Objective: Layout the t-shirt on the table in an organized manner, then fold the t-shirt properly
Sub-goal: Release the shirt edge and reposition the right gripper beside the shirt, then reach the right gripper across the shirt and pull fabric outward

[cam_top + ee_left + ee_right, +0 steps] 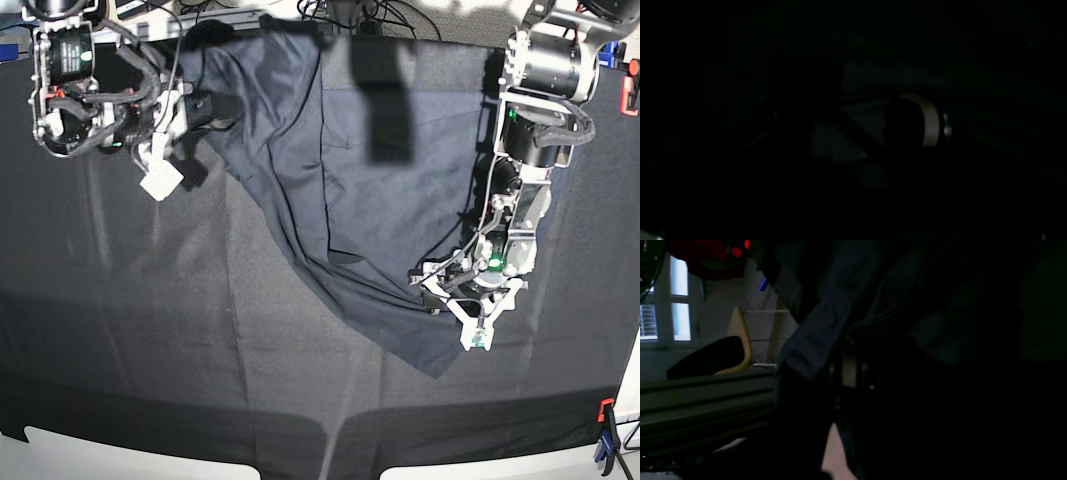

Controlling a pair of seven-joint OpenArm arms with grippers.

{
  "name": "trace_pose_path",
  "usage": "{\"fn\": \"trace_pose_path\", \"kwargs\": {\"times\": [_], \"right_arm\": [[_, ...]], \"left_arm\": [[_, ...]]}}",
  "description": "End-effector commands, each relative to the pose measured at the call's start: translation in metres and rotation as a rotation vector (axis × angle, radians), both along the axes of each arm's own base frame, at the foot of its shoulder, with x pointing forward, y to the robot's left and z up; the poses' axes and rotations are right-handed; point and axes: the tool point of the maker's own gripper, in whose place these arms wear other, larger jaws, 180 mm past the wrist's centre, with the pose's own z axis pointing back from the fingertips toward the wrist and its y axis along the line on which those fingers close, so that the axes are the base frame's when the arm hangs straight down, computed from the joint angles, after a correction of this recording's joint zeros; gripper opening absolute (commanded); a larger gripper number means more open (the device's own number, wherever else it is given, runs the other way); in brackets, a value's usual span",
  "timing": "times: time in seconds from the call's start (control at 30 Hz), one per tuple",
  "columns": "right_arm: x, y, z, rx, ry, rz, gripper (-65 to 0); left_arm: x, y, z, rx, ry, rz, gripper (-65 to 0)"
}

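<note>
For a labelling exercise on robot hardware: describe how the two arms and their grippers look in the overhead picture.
Both arms are black and silver metal with cylindrical motor housings and black cables looped along them. The left arm ends in the left gripper, a white skeletal frame with green lights near its wrist. The right arm carries red wiring; the right gripper is dark, with white parts beside it.

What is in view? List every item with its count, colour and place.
t-shirt: one, dark navy-grey, spread unevenly across the table's far centre, one corner lifted at far left.
table: one, black cloth cover with white edges.
clamps: two seen, orange and blue, right edge.
chair: one, yellow and black, background of the right wrist view.
right end effector: one, shut on the t-shirt, far left.
left end effector: one, open, over the shirt's lower right edge.
</note>
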Motion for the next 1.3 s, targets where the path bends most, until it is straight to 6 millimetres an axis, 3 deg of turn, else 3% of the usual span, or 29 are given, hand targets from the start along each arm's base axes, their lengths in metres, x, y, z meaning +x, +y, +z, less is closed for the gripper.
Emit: {"fn": "trace_pose_path", "kwargs": {"times": [0.0, 0.17, 0.37, 0.6, 0.83, 1.07, 1.27], "right_arm": [[0.013, -0.006, 0.014, 0.009, -0.072, -0.006, -65.0], [0.053, -0.041, 0.041, -0.016, -0.199, -0.131, -65.0], [0.108, -0.093, 0.102, -0.033, -0.424, -0.317, -65.0], [0.143, -0.116, 0.152, -0.040, -0.588, -0.387, -65.0], [0.179, -0.134, 0.161, -0.256, -0.647, -0.414, -65.0], [0.221, -0.125, 0.175, -0.438, -0.755, -0.375, -65.0], [0.264, -0.123, 0.177, -0.547, -0.799, -0.361, -65.0]], "left_arm": [[0.000, 0.003, 0.000, 0.004, 0.028, 0.001, -23.7], [0.000, 0.003, 0.000, 0.004, 0.028, 0.001, -23.7], [0.000, 0.003, 0.000, 0.004, 0.028, 0.001, -23.7], [0.000, 0.003, 0.000, 0.004, 0.028, 0.001, -23.7], [0.000, 0.003, 0.000, 0.004, 0.028, 0.001, -23.7], [0.000, 0.002, 0.001, 0.003, 0.039, -0.001, -23.7], [0.020, -0.001, 0.023, -0.022, 0.031, 0.004, -23.7]]}}
